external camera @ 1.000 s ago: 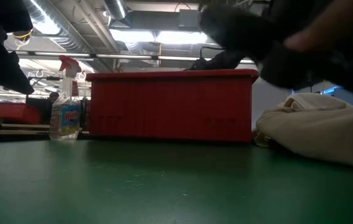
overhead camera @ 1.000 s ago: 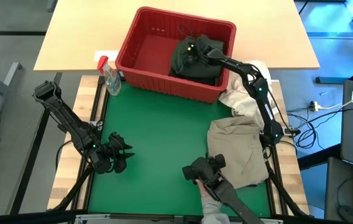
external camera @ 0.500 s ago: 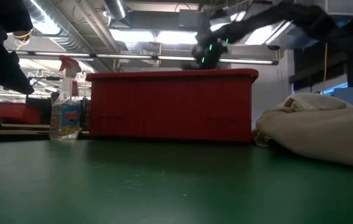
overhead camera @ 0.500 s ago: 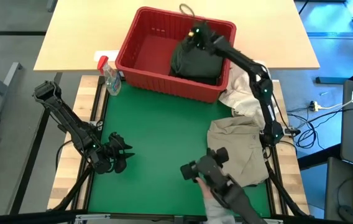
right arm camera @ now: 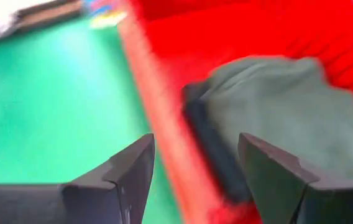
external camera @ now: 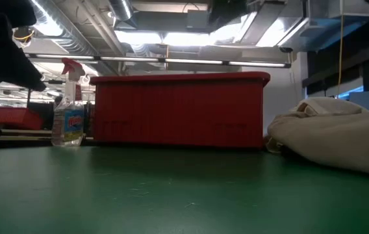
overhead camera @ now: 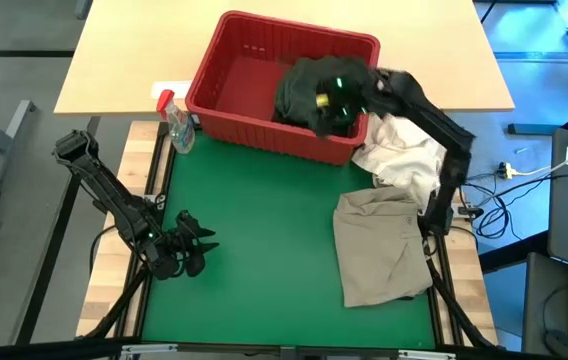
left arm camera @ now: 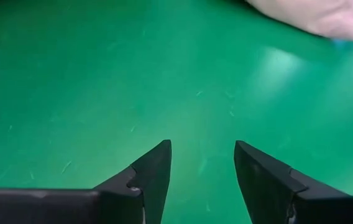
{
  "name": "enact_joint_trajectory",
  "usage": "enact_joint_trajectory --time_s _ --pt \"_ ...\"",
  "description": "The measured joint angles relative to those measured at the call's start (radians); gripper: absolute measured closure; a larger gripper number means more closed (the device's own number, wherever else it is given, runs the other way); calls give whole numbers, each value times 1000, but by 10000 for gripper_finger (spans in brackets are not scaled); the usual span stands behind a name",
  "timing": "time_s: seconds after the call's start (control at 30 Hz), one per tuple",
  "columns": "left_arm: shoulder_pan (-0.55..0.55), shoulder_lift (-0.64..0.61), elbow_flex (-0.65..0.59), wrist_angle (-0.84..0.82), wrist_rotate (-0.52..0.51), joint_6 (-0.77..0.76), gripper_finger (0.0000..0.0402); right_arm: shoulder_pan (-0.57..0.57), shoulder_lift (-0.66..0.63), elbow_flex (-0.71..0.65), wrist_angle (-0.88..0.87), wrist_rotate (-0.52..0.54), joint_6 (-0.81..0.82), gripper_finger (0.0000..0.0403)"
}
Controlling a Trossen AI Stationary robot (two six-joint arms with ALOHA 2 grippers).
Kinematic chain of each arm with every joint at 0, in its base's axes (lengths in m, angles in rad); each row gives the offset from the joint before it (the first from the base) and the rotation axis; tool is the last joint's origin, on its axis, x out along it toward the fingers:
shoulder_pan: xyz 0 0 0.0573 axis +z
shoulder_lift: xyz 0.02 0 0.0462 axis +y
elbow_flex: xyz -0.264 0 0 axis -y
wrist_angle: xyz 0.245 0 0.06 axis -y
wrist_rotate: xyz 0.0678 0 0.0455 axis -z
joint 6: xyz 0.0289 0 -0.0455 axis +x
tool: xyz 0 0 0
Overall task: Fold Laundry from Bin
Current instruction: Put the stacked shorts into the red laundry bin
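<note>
The red bin (overhead camera: 226, 90) stands at the far side of the green mat. A dark garment (overhead camera: 296, 95) lies bunched in its right half, resting on the bin's floor (right arm camera: 276, 106). My right gripper (overhead camera: 326, 102) hangs open above that garment near the bin's near wall, with nothing between its fingers (right arm camera: 195, 146). A khaki garment (overhead camera: 379, 245) lies spread flat on the mat at the right. My left gripper (overhead camera: 202, 248) stands open low over the bare mat at the near left (left arm camera: 201, 149).
A white cloth bundle (overhead camera: 402, 150) lies between the bin and the khaki garment. A clear spray bottle with a red top (overhead camera: 176, 125) stands left of the bin. The middle of the green mat (overhead camera: 254, 230) is bare.
My right gripper has come up from the dark garment in the bin, swung toward the bin's far rim, then back over the garment, higher than before. A dark thing with a person's sleeve at the near edge beside the khaki garment has gone out of view.
</note>
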Motion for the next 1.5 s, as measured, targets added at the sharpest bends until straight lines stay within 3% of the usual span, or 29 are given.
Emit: enact_joint_trajectory --time_s 0.1,0.27,0.53,0.7,0.87,1.03,1.23,1.5 --pt "17 0 0 32 -15 29 215 140 -48 0 -142 19 44 171" --pt "73 3 0 168 -28 173 180 389 -131 -102 -239 175 177 171" --pt "210 69 0 451 47 384 173 719 -352 -525 -245 222 507 171" --pt "275 149 0 608 103 444 176 883 -511 -859 -204 199 755 171" --pt "328 230 0 676 191 446 176 1011 -623 -1176 -98 17 886 171" --pt "341 285 0 693 246 410 176 1057 -649 -1437 108 -93 938 171" --pt "338 306 0 692 249 394 176 1009 -585 -1669 436 -119 923 171" --pt "338 307 0 703 269 395 176 866 -414 -1728 918 -83 672 171"
